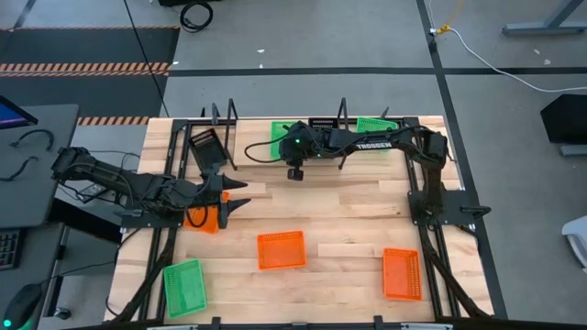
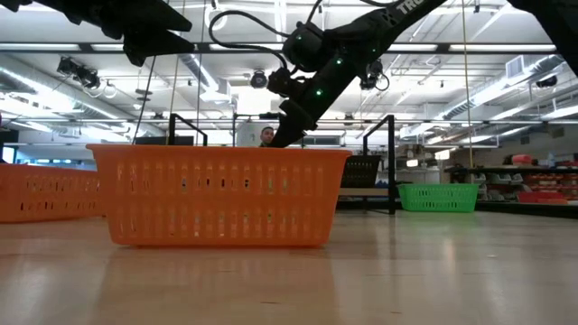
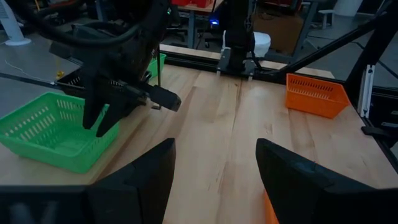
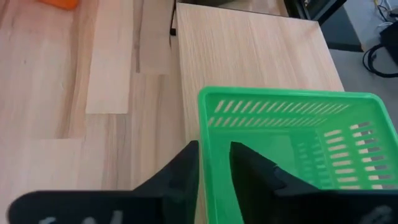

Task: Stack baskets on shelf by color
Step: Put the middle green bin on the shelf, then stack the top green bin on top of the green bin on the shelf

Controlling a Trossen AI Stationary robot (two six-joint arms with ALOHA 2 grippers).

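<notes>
The right end effector (image 4: 214, 163) is at the back of the bench (image 1: 367, 197), at the shelf (image 1: 303, 128); its two fingers straddle the near wall of a green basket (image 4: 292, 146), one inside and one outside; whether they press the wall or stand just off it cannot be told; the basket sits on the shelf's pale board (image 4: 249, 50). In the high view this end effector (image 1: 295, 171) reaches across from the right arm's base to the shelf's left-middle part; the green basket (image 1: 282, 131) shows partly under the arm; a second green basket (image 1: 376, 124) sits farther right on the bench, beyond the shelf, and a black basket (image 1: 205, 145) stands on the shelf's right part.

The left end effector (image 3: 214, 168) has its fingers well apart and holds nothing; it hovers over the bench's left side (image 1: 237, 195), just beside an orange basket (image 1: 204, 218) partly hidden under the arm.

Nearer the front of the bench lie an orange basket in the middle (image 1: 281, 249), another orange one at the right (image 1: 402, 273) and a green one at the front left (image 1: 183, 287); all three are well apart from each other.
</notes>
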